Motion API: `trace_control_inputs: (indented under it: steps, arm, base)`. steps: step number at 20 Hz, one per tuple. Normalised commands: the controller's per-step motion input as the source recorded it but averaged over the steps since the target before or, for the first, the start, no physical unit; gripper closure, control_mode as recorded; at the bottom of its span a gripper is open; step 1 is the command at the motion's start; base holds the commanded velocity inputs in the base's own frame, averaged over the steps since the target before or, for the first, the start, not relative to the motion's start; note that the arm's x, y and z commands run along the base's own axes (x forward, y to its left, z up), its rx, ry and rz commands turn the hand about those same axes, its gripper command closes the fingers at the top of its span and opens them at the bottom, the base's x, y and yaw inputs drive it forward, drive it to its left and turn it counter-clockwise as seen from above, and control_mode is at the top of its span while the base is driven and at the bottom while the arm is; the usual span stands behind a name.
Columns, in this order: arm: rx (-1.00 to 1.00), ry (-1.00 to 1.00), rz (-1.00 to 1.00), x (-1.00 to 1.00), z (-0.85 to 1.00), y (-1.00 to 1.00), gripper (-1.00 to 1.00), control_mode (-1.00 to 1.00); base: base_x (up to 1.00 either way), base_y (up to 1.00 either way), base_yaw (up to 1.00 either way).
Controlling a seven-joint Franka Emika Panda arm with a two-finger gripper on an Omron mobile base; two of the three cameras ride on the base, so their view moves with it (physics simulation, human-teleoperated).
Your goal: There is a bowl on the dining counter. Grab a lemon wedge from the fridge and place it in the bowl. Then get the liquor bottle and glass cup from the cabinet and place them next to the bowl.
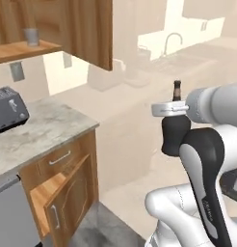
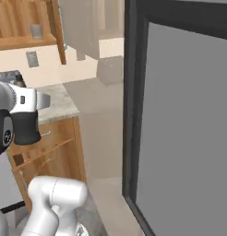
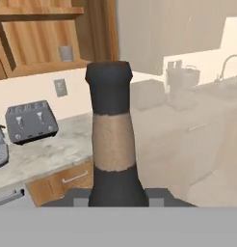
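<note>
The liquor bottle (image 3: 111, 140) is held upright, clamped between the fingers (image 1: 171, 110); a glass cup (image 1: 31, 36) is seen on the far-left cabinet shelf (image 1: 24, 49).

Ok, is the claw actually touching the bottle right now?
Touching. In the left base view the claw is clamped round the bottle below its neck, bottle hanging clear of the counter; the hand view shows the neck rising straight from the claw.

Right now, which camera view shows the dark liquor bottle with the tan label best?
The hand view: the dark liquor bottle with the tan label stands large at centre, showing cap, neck and label, held upright in the tool. The left base view shows its small neck and dark body beside the arm. In the right base view I cannot make it out clearly.
</note>
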Motion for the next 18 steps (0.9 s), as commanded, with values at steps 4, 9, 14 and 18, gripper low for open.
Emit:
trace_control_inputs:
  steps: [4,9,14,18]
  arm:
    - [0.0,0.0,0.0,0.0,0.0,0.0,1.0,1.0]
    - [0.0,0.0,0.0,0.0,0.0,0.0,1.0,1.0]
    - [0.0,0.0,0.0,0.0,0.0,0.0,1.0,1.0]
    - [0.0,0.0,0.0,0.0,0.0,0.0,1.0,1.0]
  base:
    - [-0.99,0.0,-0.73]
    - [-1.0,0.0,-0.71]
    - [-1.0,0.0,-0.66]
    - [-0.87,-0.28,-0.66]
